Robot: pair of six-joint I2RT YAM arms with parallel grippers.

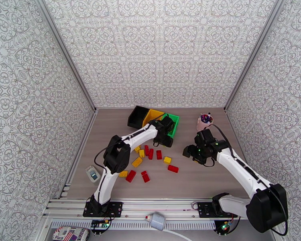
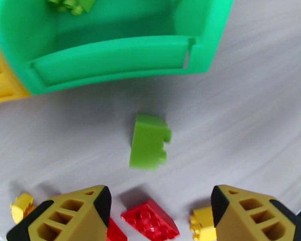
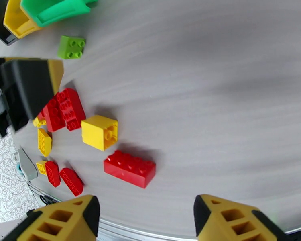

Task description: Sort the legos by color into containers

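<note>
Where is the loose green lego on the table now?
In the left wrist view, the green lego lies on the table just outside the green bin, between its wall and the open left gripper.

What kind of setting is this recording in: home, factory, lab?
Probably a lab test cell: patterned panels wall in a table, two arms are bolted to an aluminium rail at its near edge, and the props are toy legos and three colored bins.
</note>
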